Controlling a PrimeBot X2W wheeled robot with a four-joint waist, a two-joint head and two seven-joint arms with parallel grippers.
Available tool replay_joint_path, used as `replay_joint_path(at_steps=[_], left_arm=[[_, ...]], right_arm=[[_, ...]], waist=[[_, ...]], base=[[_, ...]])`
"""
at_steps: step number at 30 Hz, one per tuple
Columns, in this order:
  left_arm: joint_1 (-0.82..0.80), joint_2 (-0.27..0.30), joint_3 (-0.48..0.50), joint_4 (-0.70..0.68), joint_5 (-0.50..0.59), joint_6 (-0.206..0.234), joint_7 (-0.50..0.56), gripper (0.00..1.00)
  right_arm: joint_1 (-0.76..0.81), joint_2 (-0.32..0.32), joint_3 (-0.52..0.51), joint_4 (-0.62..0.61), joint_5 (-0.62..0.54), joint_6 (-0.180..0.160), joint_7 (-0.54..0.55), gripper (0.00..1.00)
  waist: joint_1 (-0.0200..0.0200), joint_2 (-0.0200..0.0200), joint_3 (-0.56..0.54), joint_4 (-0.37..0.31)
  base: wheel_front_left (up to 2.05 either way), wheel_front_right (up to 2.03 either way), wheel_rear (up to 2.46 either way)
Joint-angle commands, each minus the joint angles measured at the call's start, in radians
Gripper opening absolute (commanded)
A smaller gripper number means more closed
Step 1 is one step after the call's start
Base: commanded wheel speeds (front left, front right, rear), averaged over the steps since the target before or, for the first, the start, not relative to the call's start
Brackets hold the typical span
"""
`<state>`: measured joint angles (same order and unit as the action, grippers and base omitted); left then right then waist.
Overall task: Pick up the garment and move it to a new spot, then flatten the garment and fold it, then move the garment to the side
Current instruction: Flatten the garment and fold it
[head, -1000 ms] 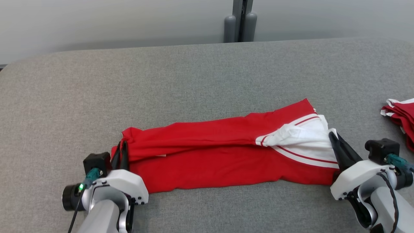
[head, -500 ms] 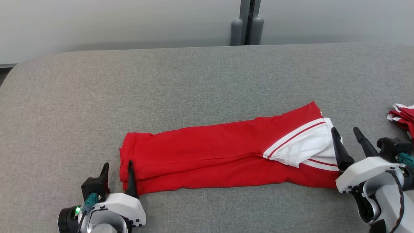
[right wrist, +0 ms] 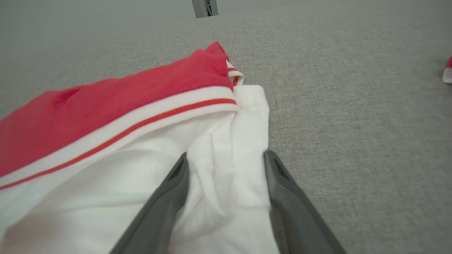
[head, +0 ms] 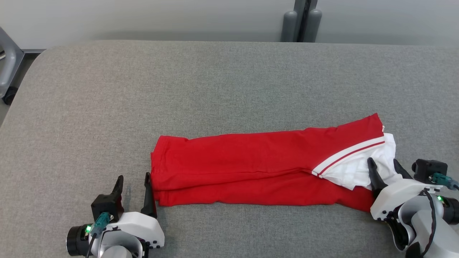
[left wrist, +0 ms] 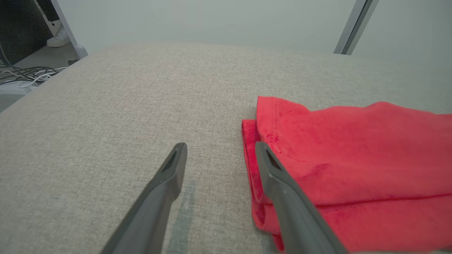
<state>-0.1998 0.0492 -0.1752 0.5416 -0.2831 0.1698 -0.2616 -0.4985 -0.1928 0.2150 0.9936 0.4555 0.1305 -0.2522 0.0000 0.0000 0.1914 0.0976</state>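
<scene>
Item one: garment (head: 251,168), red with a white panel and striped red-and-white trim, folded lengthwise into a long band. I see it lying flat on the grey counter (head: 215,82), close to the near edge and right of the middle, running left to right with the white panel at its right end. Item two: left hand (head: 133,176), low over the counter at the garment's left end, fingers spread wide and holding nothing. Its right finger stands just beside the red folded edge, and its left finger is over bare grey surface. Item three: right hand (head: 383,161), at the garment's right end, fingers likewise spread wide. A fold of the white panel lies loose between them, not pinched, and I see no grip on it. Item four: a scrap of another red-and-white cloth (right wrist: 447,72), on the counter well apart to the right. Item five: two grey posts (head: 301,18) beyond the far edge. Item six: cables (left wrist: 21,74) on the floor past the far left corner.
</scene>
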Motion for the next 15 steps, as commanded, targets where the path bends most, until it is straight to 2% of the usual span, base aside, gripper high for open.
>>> replay_joint_path(at_steps=[1,2,3,4,5,8,15], left_arm=[[-0.009,0.004,0.001,-0.005,-0.001,0.006,-0.004,1.0],[-0.01,0.004,0.0,-0.005,-0.002,0.005,-0.004,1.0],[-0.01,0.004,-0.002,-0.006,-0.002,0.007,-0.004,1.0],[-0.01,0.004,-0.003,-0.006,-0.004,0.008,-0.004,1.0],[-0.011,0.004,-0.005,-0.005,-0.005,0.008,-0.004,1.0],[-0.015,0.004,-0.012,-0.003,-0.006,0.008,-0.004,1.0],[-0.018,0.004,-0.019,-0.005,-0.003,0.009,-0.004,1.0]], right_arm=[[0.005,0.012,0.018,0.02,0.01,0.0,0.015,1.0],[0.005,0.018,0.034,0.028,0.015,0.001,0.03,0.88],[0.005,0.022,0.047,0.036,0.029,0.001,0.039,0.43],[0.003,0.021,0.056,0.043,0.035,0.001,0.042,0.05],[0.004,0.018,0.068,0.053,0.04,0.001,0.054,0.0],[-0.006,0.0,0.077,0.072,0.062,-0.001,0.042,0.0],[-0.049,-0.066,0.016,0.081,0.083,-0.003,-0.009,0.0]], waist=[[0.0,0.0,0.004,0.004],[0.0,0.0,0.006,0.005],[0.0,0.0,0.007,0.006],[0.0,0.0,0.008,0.006],[0.0,0.0,0.008,0.007],[0.0,0.0,0.008,0.007],[0.0,0.0,0.001,-0.009]], base=[[0.0,0.0,0.0],[0.0,0.0,0.0],[0.0,0.0,0.0],[0.0,0.0,0.0],[0.0,0.0,0.0],[0.0,0.0,0.0],[0.0,0.0,0.0]])
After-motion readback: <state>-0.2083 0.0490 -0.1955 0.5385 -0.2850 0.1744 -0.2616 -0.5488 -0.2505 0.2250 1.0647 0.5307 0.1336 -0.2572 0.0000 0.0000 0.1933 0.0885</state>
